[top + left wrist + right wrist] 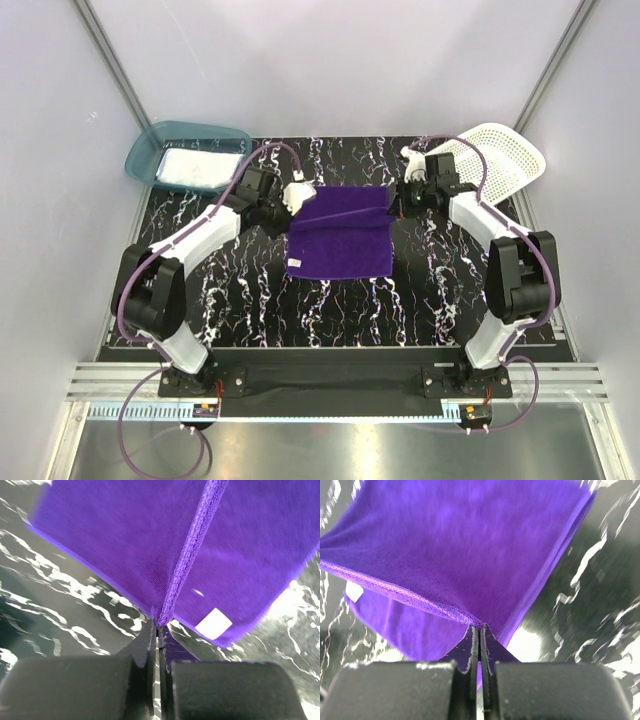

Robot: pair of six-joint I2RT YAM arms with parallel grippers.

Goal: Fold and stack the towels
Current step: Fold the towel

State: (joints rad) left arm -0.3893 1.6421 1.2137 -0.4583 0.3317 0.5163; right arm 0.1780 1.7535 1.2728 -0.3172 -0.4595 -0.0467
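A deep purple towel (340, 236) lies spread in the middle of the black marbled table, one edge lifted off the surface. My left gripper (297, 203) is shut on the left corner of the towel's raised edge; a small white tag (213, 623) shows next to it. At the right end of the raised edge, my right gripper (393, 203) is shut on the cloth's hemmed edge. A white towel (195, 168) lies in the teal bin at the back left. No light blue towel is in view.
The teal translucent bin (150, 150) sits at the table's back left corner. A white mesh basket (505, 160) stands at the back right, close behind my right arm. White walls enclose the table on three sides.
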